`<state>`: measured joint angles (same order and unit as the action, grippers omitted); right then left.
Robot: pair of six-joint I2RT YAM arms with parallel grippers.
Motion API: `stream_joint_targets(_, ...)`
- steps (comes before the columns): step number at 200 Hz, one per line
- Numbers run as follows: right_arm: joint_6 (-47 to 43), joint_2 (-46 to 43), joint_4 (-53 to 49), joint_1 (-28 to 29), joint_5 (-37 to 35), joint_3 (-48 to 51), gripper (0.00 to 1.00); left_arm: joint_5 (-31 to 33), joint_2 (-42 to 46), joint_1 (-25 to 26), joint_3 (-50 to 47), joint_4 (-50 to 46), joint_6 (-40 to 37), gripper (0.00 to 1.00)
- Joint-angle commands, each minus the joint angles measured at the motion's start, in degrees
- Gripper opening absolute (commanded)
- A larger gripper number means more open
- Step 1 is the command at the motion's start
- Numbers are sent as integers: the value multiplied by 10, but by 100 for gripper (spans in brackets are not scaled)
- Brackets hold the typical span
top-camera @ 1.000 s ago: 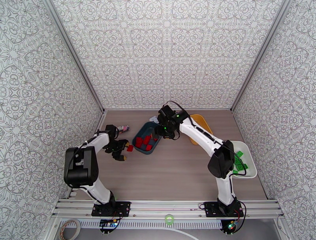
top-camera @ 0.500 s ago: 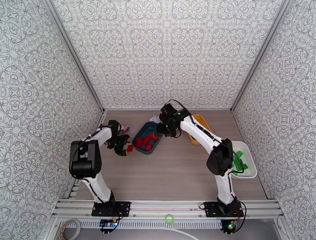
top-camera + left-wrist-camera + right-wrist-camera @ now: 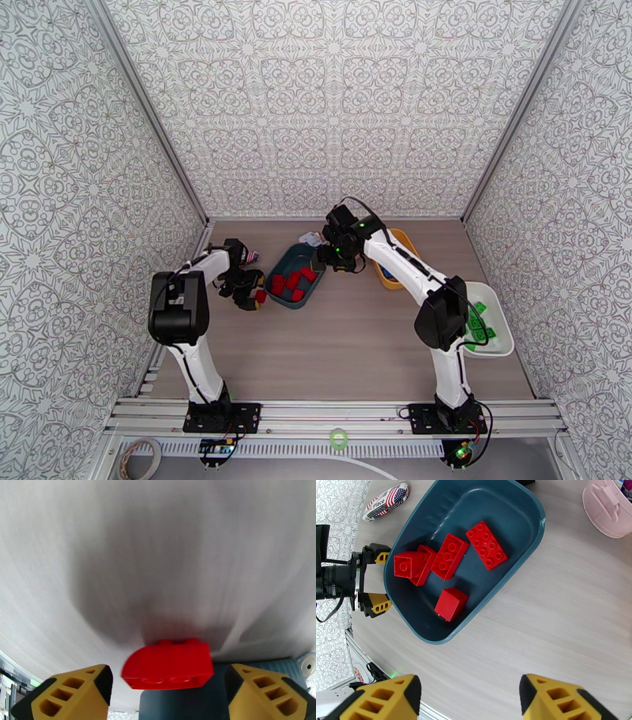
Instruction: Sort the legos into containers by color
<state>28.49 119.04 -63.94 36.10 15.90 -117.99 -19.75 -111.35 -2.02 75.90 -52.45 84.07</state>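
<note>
A red lego (image 3: 168,665) lies on the table between the fingers of my left gripper (image 3: 169,679), which is open with a small gap on each side. From above, this red lego (image 3: 260,296) sits just left of the dark teal tray (image 3: 278,298), with my left gripper (image 3: 246,289) beside it. The dark teal tray (image 3: 513,503) holds several red legos (image 3: 486,550). My right gripper (image 3: 470,691) hovers open and empty just beside its far right rim. The white tray (image 3: 505,338) holds green legos (image 3: 478,324). The yellow tray (image 3: 404,241) is partly hidden by the right arm.
A striped wrapped packet (image 3: 385,501) lies left of the teal tray, near the left arm. A pink cup (image 3: 610,503) stands at the tray's far right. Patterned walls close in the table on three sides. Bare tabletop stretches in front of the trays.
My left gripper has swung back and right, so the red lego now lies between its open fingers. The right gripper has shifted slightly right, beside the teal tray.
</note>
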Motion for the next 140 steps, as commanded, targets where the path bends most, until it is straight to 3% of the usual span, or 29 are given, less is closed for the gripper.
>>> stream_joint_targets(1,-3,-4,-2,-4,7,-7,70,-9,-6,3,-15,-13,12,75)
stream_joint_targets(69,12,-28,18,-4,6,26,70,9,36,-15,-62,1,1,54)
stream_joint_targets(140,37,-48,44,7,11,60,69,25,147,-58,-93,-5,-72,46)
